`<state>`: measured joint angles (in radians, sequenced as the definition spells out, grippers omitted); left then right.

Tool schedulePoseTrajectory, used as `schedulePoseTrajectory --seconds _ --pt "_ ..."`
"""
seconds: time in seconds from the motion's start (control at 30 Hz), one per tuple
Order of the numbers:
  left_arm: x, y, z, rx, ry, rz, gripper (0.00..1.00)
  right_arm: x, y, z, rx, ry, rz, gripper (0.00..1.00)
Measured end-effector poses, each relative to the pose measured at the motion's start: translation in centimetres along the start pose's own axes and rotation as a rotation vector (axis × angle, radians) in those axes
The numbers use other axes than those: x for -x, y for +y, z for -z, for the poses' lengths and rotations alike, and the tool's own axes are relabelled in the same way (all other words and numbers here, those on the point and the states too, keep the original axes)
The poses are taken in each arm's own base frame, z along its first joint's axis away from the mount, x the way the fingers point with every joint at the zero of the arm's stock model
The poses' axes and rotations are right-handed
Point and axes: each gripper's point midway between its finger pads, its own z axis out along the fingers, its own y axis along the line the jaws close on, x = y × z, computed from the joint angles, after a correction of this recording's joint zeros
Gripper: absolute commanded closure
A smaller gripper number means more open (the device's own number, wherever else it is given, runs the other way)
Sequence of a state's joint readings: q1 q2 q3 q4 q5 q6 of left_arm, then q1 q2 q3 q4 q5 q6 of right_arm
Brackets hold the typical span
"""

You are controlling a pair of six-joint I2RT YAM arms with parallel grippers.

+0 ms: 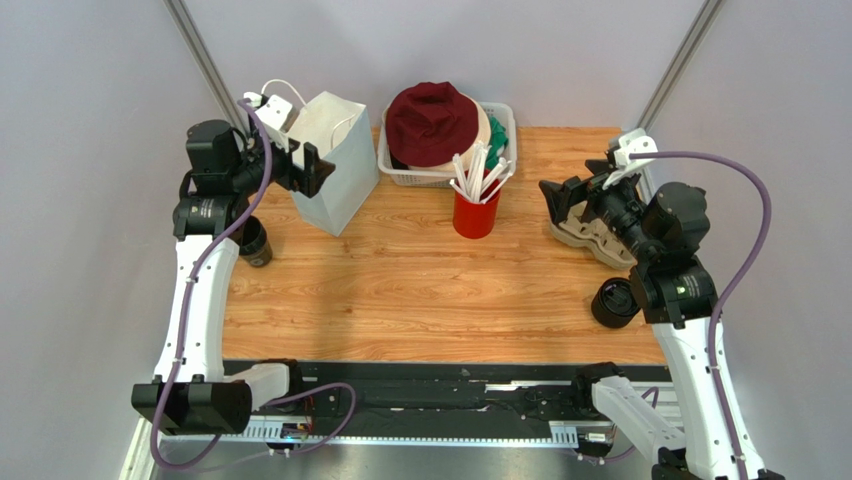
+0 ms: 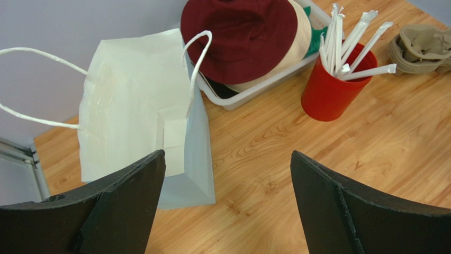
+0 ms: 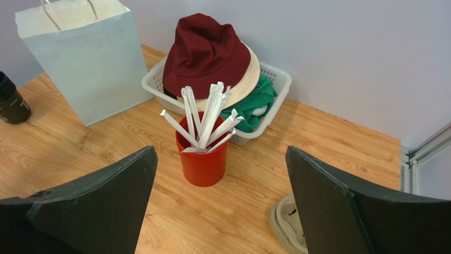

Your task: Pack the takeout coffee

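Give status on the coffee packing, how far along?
Nothing done yet: the coffee cup stands on the table beside the paper bag, outside it. Nothing in hand: left pincer and right pincer are both open and empty. Remaining: grasp the cup, put it in the bag.

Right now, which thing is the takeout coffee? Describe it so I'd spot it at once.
Start at the white paper bag with handles at the back left of the wooden table. Just left of it, toward the near edge, stands a small dark brown-black disposable cup. It is narrower than the wide black ringed item on the right side, and dark where the straw-filled cup is red.
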<state>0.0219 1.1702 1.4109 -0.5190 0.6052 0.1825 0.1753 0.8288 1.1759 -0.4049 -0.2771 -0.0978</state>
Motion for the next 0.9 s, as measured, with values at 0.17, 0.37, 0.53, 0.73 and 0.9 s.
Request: schedulePoseTrajectory --seconds 0.17,0.37,0.53,0.73,0.9 --pt "-0.5 -0.4 -0.5 -0.004 -0.006 -0.006 0.04 -2.1 0.1 -2.1 0.012 0.051 -0.025 0.02" --pt "-1.4 -1.4 -0.4 -0.011 -0.007 -0.01 0.03 -4.7 1.1 -3.9 0.048 0.125 -0.051 0.02" --pt "-1.7 -1.5 0.1 0.011 -0.011 -0.021 0.03 -5.0 1.0 -4.2 0.035 0.134 -0.05 0.02" --pt "-1.6 -1.2 0.2 0.018 0.005 -0.029 0.03 -5.3 -1.3 -4.7 -0.072 0.198 -0.008 0.05" --pt "-0.7 -1.2 1.2 0.039 0.004 -0.06 0.03 -8.6 -5.2 -4.9 -0.252 0.347 0.026 0.05"
